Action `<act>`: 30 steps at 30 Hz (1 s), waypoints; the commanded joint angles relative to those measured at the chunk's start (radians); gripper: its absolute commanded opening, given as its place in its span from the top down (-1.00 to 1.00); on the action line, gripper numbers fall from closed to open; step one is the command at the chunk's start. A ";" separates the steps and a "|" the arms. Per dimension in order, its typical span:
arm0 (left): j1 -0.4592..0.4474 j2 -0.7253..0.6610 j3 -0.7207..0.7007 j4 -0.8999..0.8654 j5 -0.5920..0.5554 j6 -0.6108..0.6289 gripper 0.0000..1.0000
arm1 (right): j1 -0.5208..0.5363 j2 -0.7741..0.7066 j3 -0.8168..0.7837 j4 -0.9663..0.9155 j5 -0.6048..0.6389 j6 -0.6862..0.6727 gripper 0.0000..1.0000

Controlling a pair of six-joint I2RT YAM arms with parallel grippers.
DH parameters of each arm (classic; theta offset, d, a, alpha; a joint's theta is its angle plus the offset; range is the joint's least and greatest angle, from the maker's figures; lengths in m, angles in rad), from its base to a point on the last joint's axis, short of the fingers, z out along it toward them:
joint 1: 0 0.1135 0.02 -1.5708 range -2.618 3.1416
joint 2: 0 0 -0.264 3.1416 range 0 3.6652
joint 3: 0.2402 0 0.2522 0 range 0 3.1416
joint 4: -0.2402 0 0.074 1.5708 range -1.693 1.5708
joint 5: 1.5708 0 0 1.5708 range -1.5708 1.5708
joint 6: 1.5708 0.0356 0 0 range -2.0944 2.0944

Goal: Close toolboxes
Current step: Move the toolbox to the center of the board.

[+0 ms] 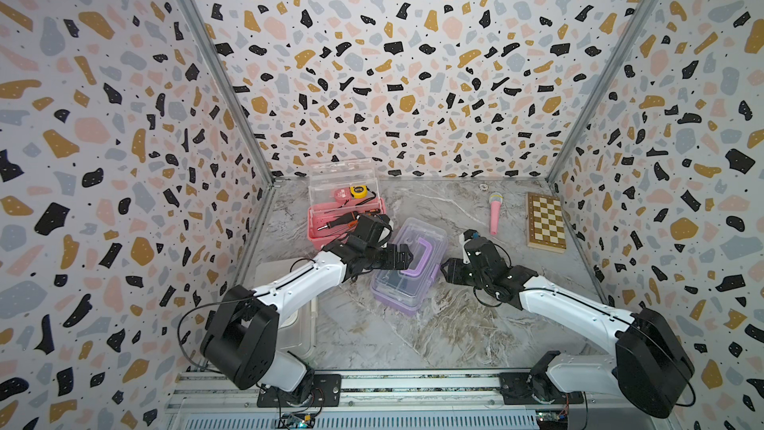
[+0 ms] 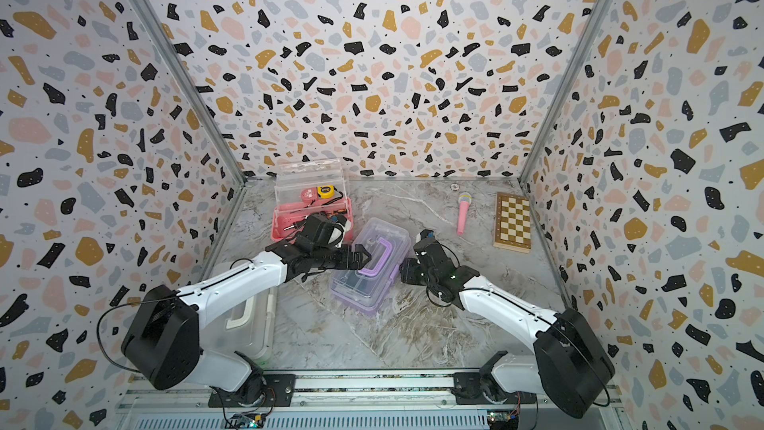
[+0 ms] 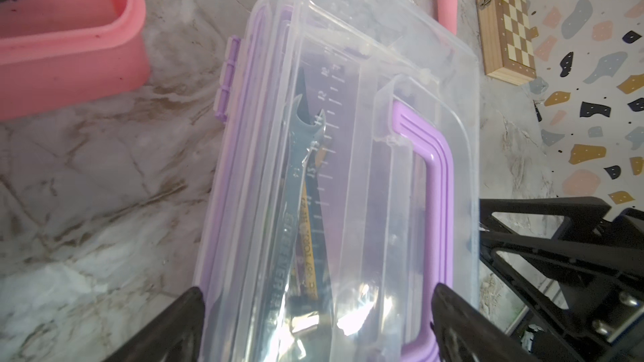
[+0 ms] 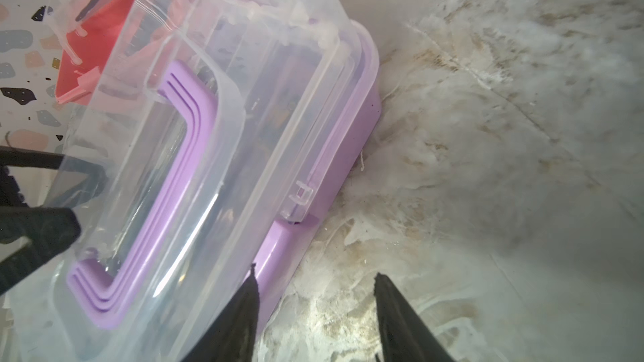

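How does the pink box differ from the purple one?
The pink box has its clear lid standing up open; the purple box has its lid down. A tape measure lies uncovered in the pink box; the purple box's wrench shows only through its lid. Both have clear lids and coloured bases.

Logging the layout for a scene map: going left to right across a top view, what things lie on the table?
white toolbox → pink toolbox → purple toolbox → pink toy microphone → chessboard
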 commanded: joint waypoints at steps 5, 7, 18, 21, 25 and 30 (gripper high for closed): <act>-0.002 -0.084 -0.123 0.073 0.178 -0.129 -0.98 | 0.008 -0.006 0.085 -0.098 -0.055 0.076 -0.25; -0.020 -0.098 -0.150 0.123 0.186 -0.164 -0.98 | 0.009 -0.001 0.089 -0.087 -0.062 0.098 -0.29; -0.114 -0.103 -0.154 0.264 0.167 -0.244 -0.98 | 0.020 0.140 0.180 -0.177 -0.032 0.093 -0.34; -0.110 -0.154 -0.139 0.190 0.058 -0.185 -0.98 | 0.020 0.175 0.203 -0.219 0.004 0.081 -0.16; -0.070 -0.211 -0.148 0.153 -0.044 -0.143 -0.98 | 0.020 0.216 0.219 -0.233 0.064 0.047 0.25; 0.022 -0.226 -0.158 0.134 -0.058 -0.123 -0.98 | 0.014 0.267 0.252 -0.246 0.143 -0.022 0.35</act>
